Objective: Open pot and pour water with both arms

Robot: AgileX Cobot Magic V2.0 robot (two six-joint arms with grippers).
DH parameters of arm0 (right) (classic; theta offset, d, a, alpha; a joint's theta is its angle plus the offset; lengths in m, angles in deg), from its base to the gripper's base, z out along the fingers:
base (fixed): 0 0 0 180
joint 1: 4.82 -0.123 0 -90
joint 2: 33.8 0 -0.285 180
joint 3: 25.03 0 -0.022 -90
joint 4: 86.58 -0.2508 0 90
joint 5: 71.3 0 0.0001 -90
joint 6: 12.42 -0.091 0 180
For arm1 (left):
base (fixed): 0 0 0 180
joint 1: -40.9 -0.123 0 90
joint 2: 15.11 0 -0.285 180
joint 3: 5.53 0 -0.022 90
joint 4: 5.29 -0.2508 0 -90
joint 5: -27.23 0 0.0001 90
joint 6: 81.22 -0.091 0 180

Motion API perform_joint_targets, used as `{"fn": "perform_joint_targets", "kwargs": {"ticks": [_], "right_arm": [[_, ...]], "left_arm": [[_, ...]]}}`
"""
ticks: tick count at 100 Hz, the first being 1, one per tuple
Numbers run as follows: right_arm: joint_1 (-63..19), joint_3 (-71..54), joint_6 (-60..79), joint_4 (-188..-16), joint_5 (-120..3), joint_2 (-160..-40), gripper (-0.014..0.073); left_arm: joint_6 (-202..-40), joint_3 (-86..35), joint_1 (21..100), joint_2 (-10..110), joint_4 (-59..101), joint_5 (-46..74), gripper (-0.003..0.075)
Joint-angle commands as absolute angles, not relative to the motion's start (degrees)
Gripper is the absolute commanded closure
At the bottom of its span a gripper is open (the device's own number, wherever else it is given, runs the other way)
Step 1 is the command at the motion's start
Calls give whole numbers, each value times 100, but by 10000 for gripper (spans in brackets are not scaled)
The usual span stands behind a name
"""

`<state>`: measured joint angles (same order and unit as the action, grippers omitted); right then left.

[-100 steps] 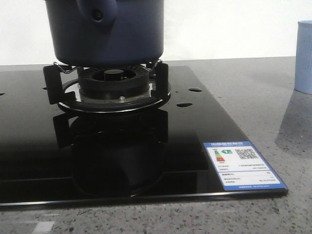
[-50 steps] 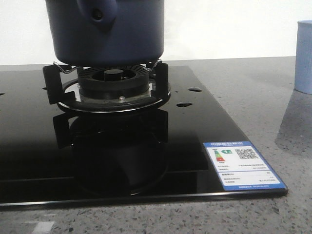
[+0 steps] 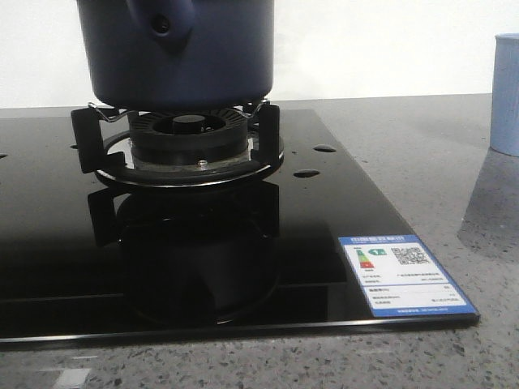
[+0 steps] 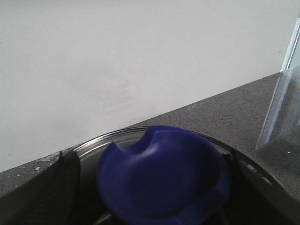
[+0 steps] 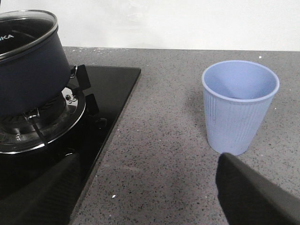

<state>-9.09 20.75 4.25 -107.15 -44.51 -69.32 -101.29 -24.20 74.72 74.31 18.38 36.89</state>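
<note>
The dark navy pot [image 3: 178, 57] stands on the burner's pan supports [image 3: 186, 138]; a handle lug with a hole faces me. In the right wrist view the pot [image 5: 28, 70] shows with its glass lid [image 5: 23, 21] on it. In the left wrist view the lid's blue knob [image 4: 161, 176] sits on the glass lid [image 4: 108, 138]. My left gripper [image 4: 150, 164] stands around the knob, open, with a gap between its two visible fingers [image 4: 63, 187] and the knob. My right gripper [image 5: 150, 173] is open and empty over the countertop, between the stove and the cup.
The black glass stove top [image 3: 324, 211] carries a blue and white label [image 3: 403, 274] at its front right corner. A pale-blue ribbed cup [image 5: 239, 112] stands on the grey speckled countertop to the right of the stove, also in the front view [image 3: 507, 97]. A white wall is behind.
</note>
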Motion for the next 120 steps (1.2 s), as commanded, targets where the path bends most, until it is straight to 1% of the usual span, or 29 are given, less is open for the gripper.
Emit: {"fn": "perform_joint_targets", "kwargs": {"ticks": [1, 6, 13, 22, 35, 48, 64, 78, 91, 104, 111, 120], "right_arm": [[-918, 1854, 487, -10730, -4904, -7000, 55], [-918, 1854, 487, -10730, -4904, -7000, 55], [-918, 1854, 487, -10730, -4904, -7000, 55], [-918, 1854, 487, -10730, -4904, -7000, 55], [-918, 1854, 487, -10730, -4904, -7000, 56], [-918, 1854, 487, -10730, -4917, -7000, 57], [-906, 2041, 487, -10730, -5391, -7000, 57], [-757, 2427, 487, -10730, -6077, -7000, 57], [-630, 2902, 487, -10720, -6763, -7040, 57], [-619, 3140, 487, -10698, -7212, -7369, 57], [-619, 3146, 487, -10578, -7382, -7692, 57], [-619, 3146, 487, -10574, -7882, -8203, 57]], "left_arm": [[-10085, -2220, 7476, 7312, 1827, 4115, 166], [-10085, -2220, 7476, 7312, 1827, 4115, 171], [-10085, -2210, 7476, 7312, 1827, 4138, 199], [-10085, -2210, 7476, 7312, 1827, 4161, 271], [-10085, -2210, 7476, 7312, 1827, 4161, 334], [-10085, -2210, 7476, 7185, 1827, 4161, 334], [-10085, -2210, 7395, 6705, 1827, 4161, 334], [-10085, -2210, 7059, 6182, 1827, 4031, 334], [-10085, -2210, 6554, 5731, 1827, 3725, 334], [-10085, -2210, 6171, 5413, 1827, 3472, 334], [-10085, -2210, 6021, 5302, 1827, 3414, 334], [-10085, -2210, 5868, 5183, 1827, 3318, 334]]}}
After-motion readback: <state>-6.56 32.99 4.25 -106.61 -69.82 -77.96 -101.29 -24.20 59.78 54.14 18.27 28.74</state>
